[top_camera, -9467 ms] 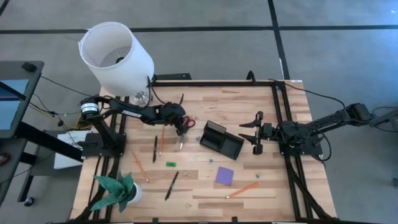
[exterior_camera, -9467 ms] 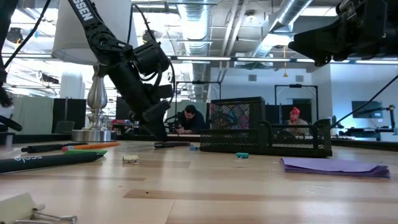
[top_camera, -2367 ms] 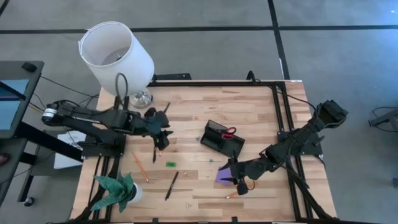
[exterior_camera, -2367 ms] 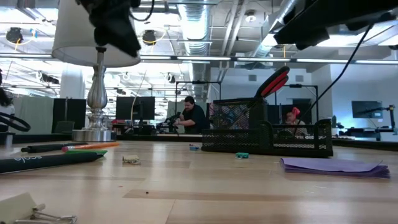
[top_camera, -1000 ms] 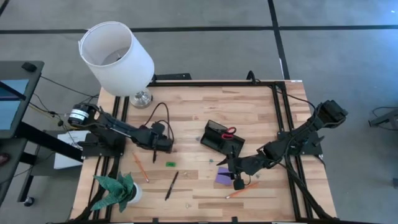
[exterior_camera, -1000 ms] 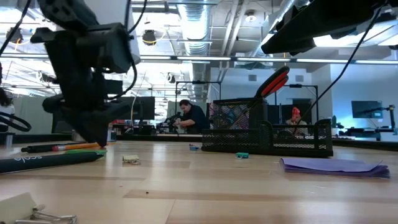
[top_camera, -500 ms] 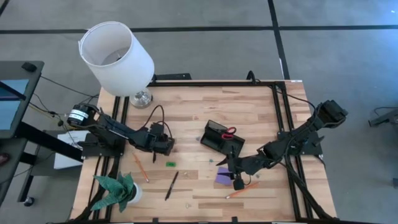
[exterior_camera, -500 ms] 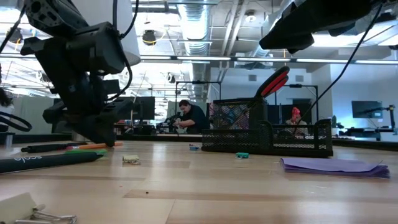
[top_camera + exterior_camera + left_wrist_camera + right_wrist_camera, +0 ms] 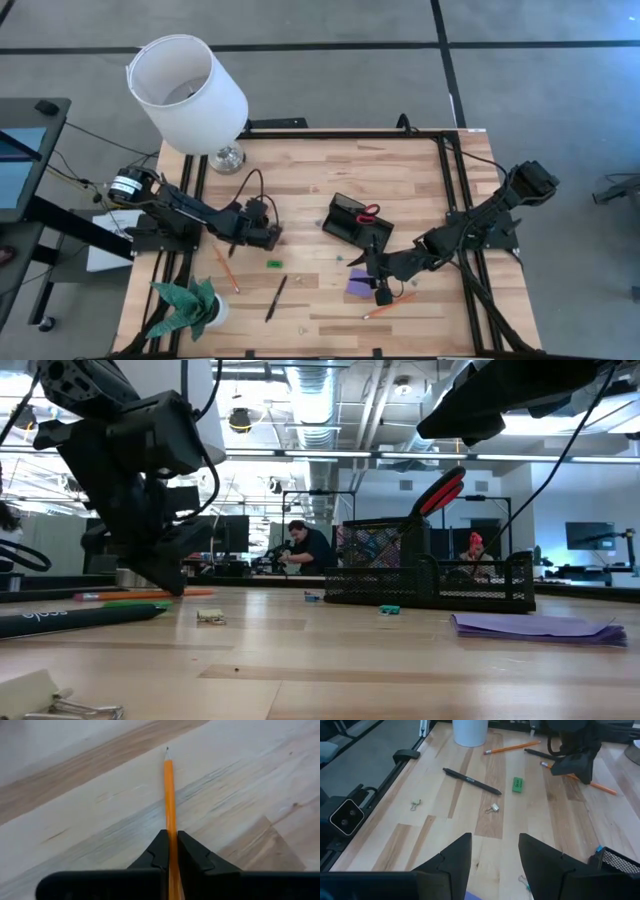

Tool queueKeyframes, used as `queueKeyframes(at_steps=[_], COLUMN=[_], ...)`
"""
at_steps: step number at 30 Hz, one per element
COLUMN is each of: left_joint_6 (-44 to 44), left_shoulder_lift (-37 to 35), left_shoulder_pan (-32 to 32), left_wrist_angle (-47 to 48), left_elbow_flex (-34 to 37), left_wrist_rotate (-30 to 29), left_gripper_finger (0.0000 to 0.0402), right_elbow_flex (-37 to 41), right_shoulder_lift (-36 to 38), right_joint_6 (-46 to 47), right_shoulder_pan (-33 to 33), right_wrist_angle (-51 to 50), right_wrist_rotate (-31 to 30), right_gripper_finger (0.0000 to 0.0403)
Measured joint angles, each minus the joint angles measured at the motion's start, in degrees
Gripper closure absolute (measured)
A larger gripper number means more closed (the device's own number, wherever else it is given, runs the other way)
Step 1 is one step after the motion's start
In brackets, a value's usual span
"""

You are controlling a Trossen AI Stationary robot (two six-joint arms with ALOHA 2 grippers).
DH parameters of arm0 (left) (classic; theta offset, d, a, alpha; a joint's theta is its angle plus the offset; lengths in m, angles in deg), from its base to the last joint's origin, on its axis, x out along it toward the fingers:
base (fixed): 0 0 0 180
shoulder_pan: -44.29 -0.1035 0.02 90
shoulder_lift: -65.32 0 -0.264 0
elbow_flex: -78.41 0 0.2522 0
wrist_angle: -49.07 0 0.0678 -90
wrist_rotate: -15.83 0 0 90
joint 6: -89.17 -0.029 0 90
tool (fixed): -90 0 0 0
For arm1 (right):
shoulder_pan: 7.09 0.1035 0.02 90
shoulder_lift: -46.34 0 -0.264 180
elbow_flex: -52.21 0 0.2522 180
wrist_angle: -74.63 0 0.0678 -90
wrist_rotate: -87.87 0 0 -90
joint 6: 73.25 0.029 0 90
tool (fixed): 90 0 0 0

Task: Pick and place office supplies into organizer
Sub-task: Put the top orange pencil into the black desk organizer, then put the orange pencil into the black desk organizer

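Pencil point(image 9: 169, 795) — clamped between the left gripper point(image 9: 169, 851) fingers on the table; right gripper point(image 9: 494, 851) fingers apart.

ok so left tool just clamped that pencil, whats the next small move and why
Probably a short straight lift. The left tool is shut on the orange pencil, which lies flat on the table. The organizer sits some way off toward the right arm, so the pencil should clear the wood before travelling.

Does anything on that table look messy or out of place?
Yes. Pens and pencils lie scattered at odd angles across the table, not in the organizer. Red-handled scissors poke up from it on a slant. The left gripper pinches one orange pencil.
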Motion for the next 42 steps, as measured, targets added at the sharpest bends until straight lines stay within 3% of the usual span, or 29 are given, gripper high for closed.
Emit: queueKeyframes(at_steps=[9, 19, 26, 30, 34, 38, 42], left_joint_6=[-6.86, -12.97, -30.55, -41.05, -42.12, -38.82, -34.34], left_shoulder_lift=[-1.22, -9.24, -16.98, -20.01, -21.12, -19.87, -16.54], left_shoulder_pan=[-0.05, 0.63, 0.51, -0.34, -1.47, -2.51, -2.07], left_wrist_angle=[-8.30, -11.50, -27.48, -37.64, -33.80, -25.14, -21.42], left_elbow_flex=[0.22, 0.19, 0.09, -0.01, -0.05, -0.05, -0.03], left_wrist_rotate=[-0.73, -4.05, -7.52, -6.28, -3.43, 3.89, 7.98], left_gripper_finger=[0.0400, 0.0401, 0.0397, 0.0398, 0.0400, 0.0401, 0.0376], right_elbow_flex=[0.00, 0.00, 0.00, 0.02, 0.02, 0.02, 0.02], right_shoulder_lift=[0.00, 0.00, 0.00, 0.00, 0.00, 0.00, 0.00], right_joint_6=[0.01, 0.01, -0.05, -3.10, -4.50, -4.50, -4.50], right_shoulder_pan=[0.01, -0.02, -0.02, -0.02, 0.07, 0.07, 0.07], right_wrist_angle=[0.01, 0.28, 0.99, 3.52, 4.34, 4.33, 4.33], right_wrist_rotate=[-0.01, -0.01, -0.21, -0.31, -0.29, -0.28, -0.28], right_gripper_finger=[0.0245, 0.0247, 0.0247, 0.0250, 0.0250, 0.0245, 0.0240])
